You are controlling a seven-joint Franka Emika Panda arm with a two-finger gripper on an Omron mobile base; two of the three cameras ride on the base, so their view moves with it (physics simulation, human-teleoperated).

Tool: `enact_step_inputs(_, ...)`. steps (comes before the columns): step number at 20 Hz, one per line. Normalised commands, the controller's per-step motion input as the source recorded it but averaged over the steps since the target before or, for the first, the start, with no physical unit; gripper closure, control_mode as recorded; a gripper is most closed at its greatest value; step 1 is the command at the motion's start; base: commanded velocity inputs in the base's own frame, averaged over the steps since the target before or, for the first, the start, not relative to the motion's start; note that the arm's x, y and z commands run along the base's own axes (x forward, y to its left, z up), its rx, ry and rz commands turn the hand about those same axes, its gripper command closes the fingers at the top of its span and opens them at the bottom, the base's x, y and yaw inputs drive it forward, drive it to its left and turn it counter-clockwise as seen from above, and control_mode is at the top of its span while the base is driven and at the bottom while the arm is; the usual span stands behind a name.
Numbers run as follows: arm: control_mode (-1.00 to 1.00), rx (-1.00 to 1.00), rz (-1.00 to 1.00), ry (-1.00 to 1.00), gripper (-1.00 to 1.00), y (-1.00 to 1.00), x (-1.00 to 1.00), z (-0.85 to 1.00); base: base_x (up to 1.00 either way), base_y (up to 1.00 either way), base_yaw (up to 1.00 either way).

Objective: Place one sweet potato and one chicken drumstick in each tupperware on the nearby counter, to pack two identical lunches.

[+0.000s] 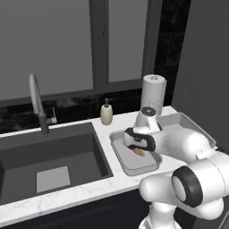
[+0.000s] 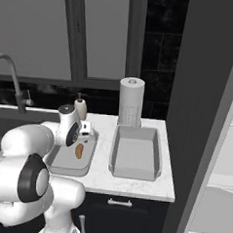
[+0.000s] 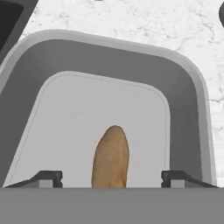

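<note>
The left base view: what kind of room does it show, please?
Most likely a kitchen: a dark sink basin with a curved faucet, a soap dispenser, and a paper towel roll on the marble counter.

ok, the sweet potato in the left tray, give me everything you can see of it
The orange-brown oblong sweet potato is smooth, matte and rounded at its visible end, with no visible marks. It lies flat on the floor of the shallow light-grey rectangular tray nearer the sink, away from the tray's walls, alone in it. The hand view shows it between the open jaws of the robot's dark two-finger gripper, whose fingertips stand clear on either side, not touching it.
</note>
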Motion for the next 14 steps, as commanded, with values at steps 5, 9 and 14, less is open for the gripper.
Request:
enact_step_inputs(5, -1.00, 0.00, 0.00, -0.08, -1.00, -0.21, -0.72, 0.86, 0.00, 0.00, 0.00)
enact_step_inputs(9, -1.00, 0.03, -0.08, -0.04, -1.00, -0.39, -0.96, 0.89, 0.00, 0.00, 0.00)
enact_step_inputs(14, -1.00, 0.00, -0.17, -0.07, -1.00, -0.09, -0.95, 0.70, 0.00, 0.00, 0.00)
